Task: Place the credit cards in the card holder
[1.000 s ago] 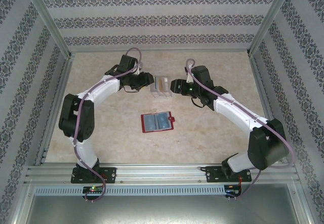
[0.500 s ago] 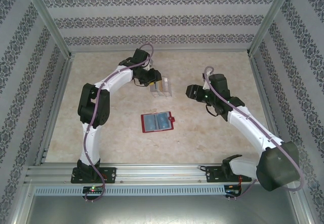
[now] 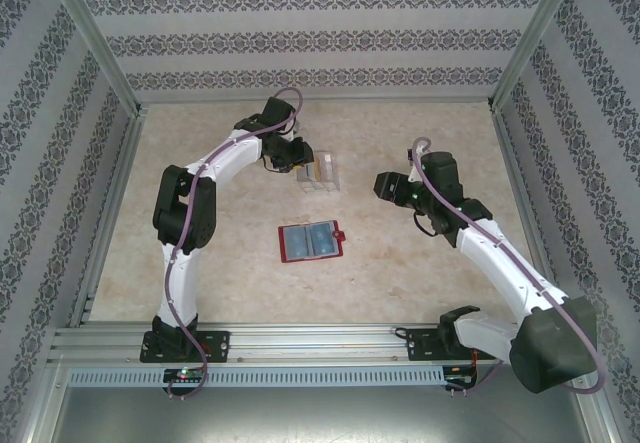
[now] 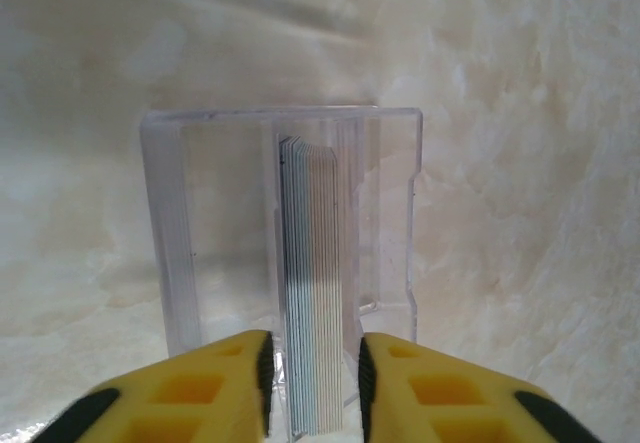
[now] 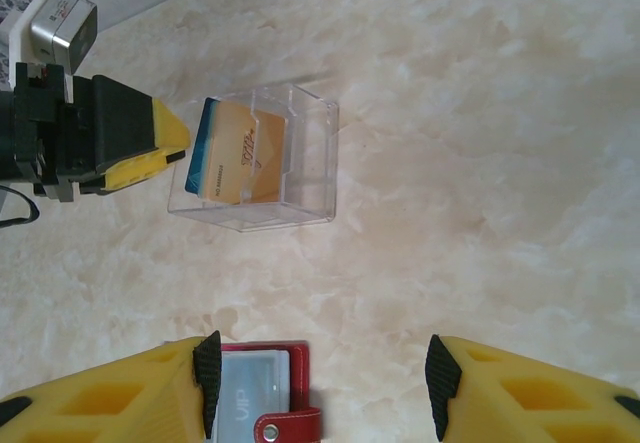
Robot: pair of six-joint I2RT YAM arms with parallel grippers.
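The credit cards (image 4: 312,283) stand on edge as a stack inside a clear plastic case (image 4: 390,213) at the back of the table; a tan card faces out with a blue one behind it (image 5: 235,158). My left gripper (image 4: 312,363) reaches into the case from the left (image 3: 300,160). Its jaws sit narrowly astride the stack, and a slim gap shows at the right pad. The card holder (image 3: 311,242), a red wallet, lies open mid-table with its clear pockets up. My right gripper (image 5: 322,383) hovers open and empty over bare table, to the right of the wallet and further back.
The clear case (image 3: 322,172) stands on the marble-pattern table (image 3: 420,253). Patterned walls and metal frame posts close in the back and both sides. The right arm (image 3: 480,243) stretches along the table's right half.
The left gripper has moved up to the case and narrowed its jaws round the card stack. The right gripper has drawn back to the right, away from the case.
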